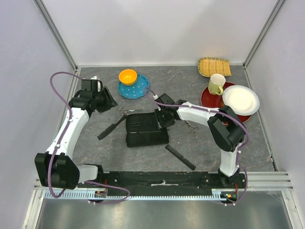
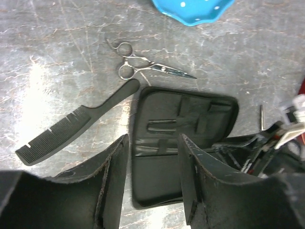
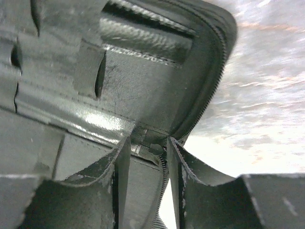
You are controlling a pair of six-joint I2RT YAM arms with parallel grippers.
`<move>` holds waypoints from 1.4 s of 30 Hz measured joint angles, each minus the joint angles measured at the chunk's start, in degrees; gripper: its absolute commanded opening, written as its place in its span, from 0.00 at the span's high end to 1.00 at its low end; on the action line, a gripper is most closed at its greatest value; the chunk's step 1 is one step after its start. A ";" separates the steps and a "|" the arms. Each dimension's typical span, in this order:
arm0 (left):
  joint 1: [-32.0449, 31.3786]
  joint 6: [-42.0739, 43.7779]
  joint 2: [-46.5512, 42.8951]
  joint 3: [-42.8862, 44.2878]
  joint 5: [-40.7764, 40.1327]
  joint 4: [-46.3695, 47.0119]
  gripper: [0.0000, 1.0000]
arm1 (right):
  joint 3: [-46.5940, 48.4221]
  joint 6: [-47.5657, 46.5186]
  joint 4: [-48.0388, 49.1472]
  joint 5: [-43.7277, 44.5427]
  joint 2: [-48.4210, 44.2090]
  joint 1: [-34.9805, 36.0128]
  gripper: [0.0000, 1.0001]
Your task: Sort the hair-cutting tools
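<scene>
An open black zip case lies mid-table. One silver scissors lies behind its left corner, and also shows in the left wrist view. A second scissors lies to the right of the case, under my right arm. One black comb lies left of the case, also in the left wrist view. A second comb lies in front, to the right. My left gripper is open and empty above the table to the left of the case. My right gripper is slightly open, its tips at the case's zip edge.
A blue dotted plate with an orange bowl sits at the back. A red plate holds a white plate and a pale mug at the right. A woven mat lies in the back right corner. White walls enclose the table.
</scene>
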 measured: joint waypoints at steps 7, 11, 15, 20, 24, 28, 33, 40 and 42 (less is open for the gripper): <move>1.18 -0.02 0.42 -1.16 -3.65 -0.72 0.41 | 3.72 -2.93 -0.92 7.02 0.28 -2.21 0.45; 2.95 -0.04 0.68 -2.69 -4.83 -0.68 0.41 | 8.09 -6.71 1.36 6.84 0.28 0.68 0.44; 5.53 -0.39 0.94 -5.16 -4.92 -0.96 0.41 | 15.37 -10.54 5.07 2.45 2.73 3.91 0.52; 10.56 -0.96 0.90 -6.49 -4.15 -1.16 0.41 | 26.71 -13.62 11.67 -3.34 12.83 6.27 0.61; 12.81 -1.51 0.55 -7.39 -2.95 -1.16 0.40 | 30.71 -14.95 14.97 -5.03 20.26 7.39 0.64; 13.94 -2.29 -0.61 -8.94 -1.22 -1.20 0.41 | 32.30 -15.52 17.51 -5.66 26.03 8.46 0.66; 14.27 -2.56 -1.60 -9.77 0.35 -1.18 0.40 | 32.85 -15.54 20.57 -5.68 27.61 9.60 0.67; 15.15 -2.56 -1.79 -9.81 1.22 -1.14 0.39 | 33.66 -15.58 23.12 -5.20 27.63 11.56 0.66; 15.65 -2.56 -1.79 -9.81 1.18 -1.14 0.39 | 34.91 -15.58 23.19 -5.09 28.28 11.93 0.66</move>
